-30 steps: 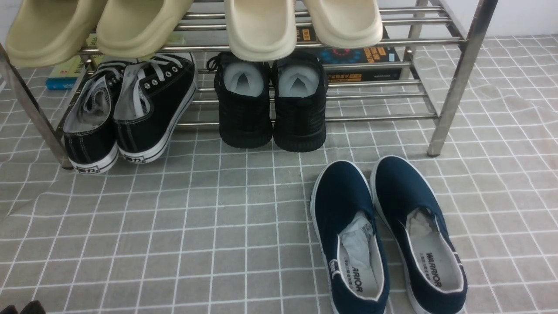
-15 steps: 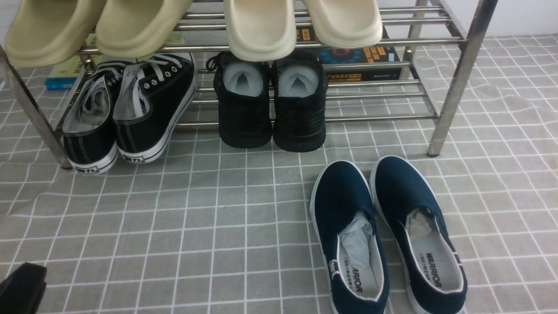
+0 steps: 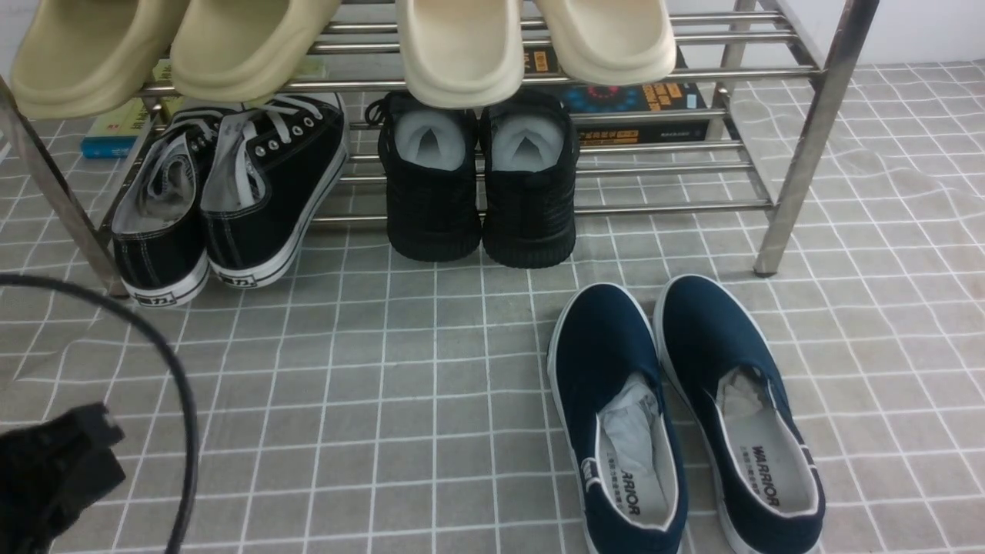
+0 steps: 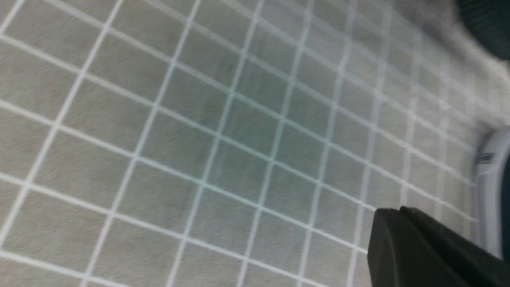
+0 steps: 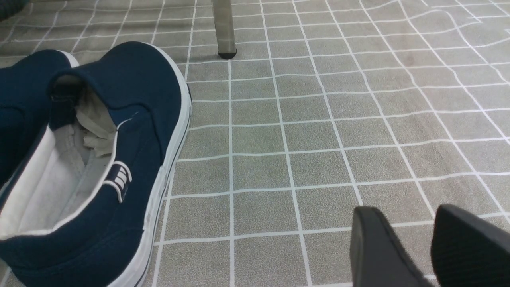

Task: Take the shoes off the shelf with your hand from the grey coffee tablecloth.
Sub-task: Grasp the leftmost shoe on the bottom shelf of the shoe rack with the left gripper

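The shoes (image 3: 231, 196), black canvas with white laces and soles, sit tilted on the lower tier of the shelf (image 3: 808, 138) at its left end, heels toward me. The grey coffee tablecloth (image 3: 385, 385) lies under everything. My left gripper (image 3: 73, 454) is low at the front left, well short of the shoes, a black cable (image 3: 181, 385) arcing over it. In the left wrist view its fingers (image 4: 388, 215) are pressed together, shut on nothing. My right gripper (image 5: 406, 215) hovers over bare cloth, open and empty, beside a navy slip-on (image 5: 119, 131).
Black knit sneakers (image 3: 481, 185) stand mid-shelf. Beige slippers (image 3: 462, 46) line the upper tier, and books (image 3: 639, 108) lie behind. A navy slip-on pair (image 3: 677, 408) rests on the cloth at front right. A white shoe sole (image 4: 488, 179) shows at the left wrist view's edge.
My left arm has come further into the front view from the bottom-left corner, its cable now looping into sight. Its jaws have closed. The shoes have not moved.
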